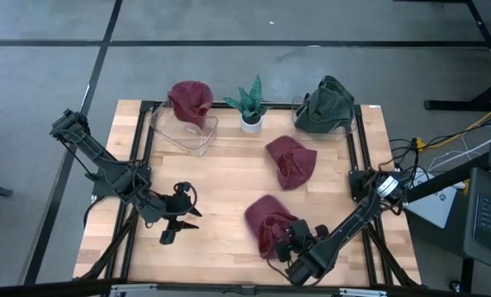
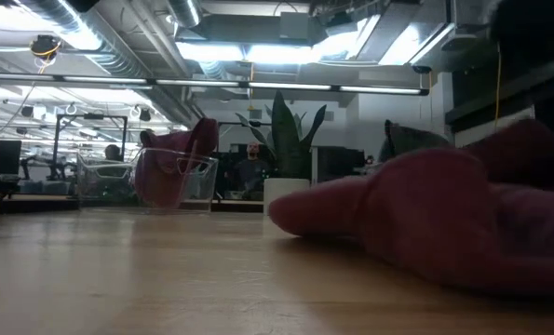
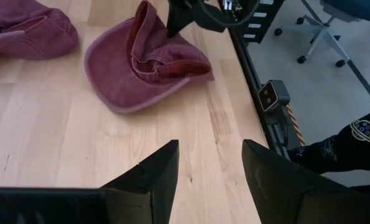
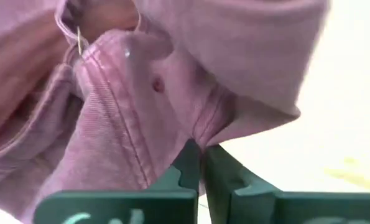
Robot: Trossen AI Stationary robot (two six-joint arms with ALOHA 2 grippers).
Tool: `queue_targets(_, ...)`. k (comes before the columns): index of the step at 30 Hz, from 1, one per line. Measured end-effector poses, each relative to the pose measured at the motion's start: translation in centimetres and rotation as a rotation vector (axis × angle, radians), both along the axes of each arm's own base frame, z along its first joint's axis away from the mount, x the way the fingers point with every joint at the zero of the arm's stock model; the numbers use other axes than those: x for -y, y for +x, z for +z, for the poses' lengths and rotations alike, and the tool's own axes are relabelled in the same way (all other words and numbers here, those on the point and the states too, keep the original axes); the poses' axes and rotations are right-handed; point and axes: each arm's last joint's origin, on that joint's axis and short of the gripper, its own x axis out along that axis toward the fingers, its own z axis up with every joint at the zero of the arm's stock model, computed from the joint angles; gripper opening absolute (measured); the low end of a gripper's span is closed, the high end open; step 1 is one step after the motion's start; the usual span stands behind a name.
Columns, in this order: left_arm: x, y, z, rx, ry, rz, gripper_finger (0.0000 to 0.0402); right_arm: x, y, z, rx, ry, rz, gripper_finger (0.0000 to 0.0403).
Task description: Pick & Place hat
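A dark red hat (image 1: 267, 223) lies on the wooden table near its front edge, brim flat on the wood; the left wrist view shows it as well (image 3: 141, 65). My right gripper (image 1: 286, 237) is shut on its cloth, also seen in its own wrist view (image 4: 201, 163). My left gripper (image 1: 172, 229) hovers open over bare wood to the hat's left, nothing between its fingers (image 3: 209, 168). A second red hat (image 1: 291, 161) lies mid-table. My right gripper pinches a gathered fold of the hat's crown (image 4: 203, 134) between its two shut fingers. The fingers (image 3: 174, 25) come steeply from above, slanting from the table's near right. The cloth is drawn up into a small peak at the fingers, while the brim (image 3: 119, 93) rests on the table.
At the far edge stand a clear container with a red hat (image 1: 191, 106), a potted plant (image 1: 251, 106) and a second container holding a green hat (image 1: 324, 106). A black frame runs along the table's sides (image 1: 359, 140). Bare wood lies between the two arms.
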Motion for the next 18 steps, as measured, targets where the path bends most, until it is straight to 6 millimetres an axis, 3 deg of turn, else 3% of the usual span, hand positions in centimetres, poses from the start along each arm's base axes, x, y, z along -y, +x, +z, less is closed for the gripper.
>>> queue_targets(18, 0.1, 0.5, 0.8, 0.115, 0.043, 0.007, 0.0171, -0.2, 1.2, 12.3, -0.057, -0.154, 0.264, 0.0006)
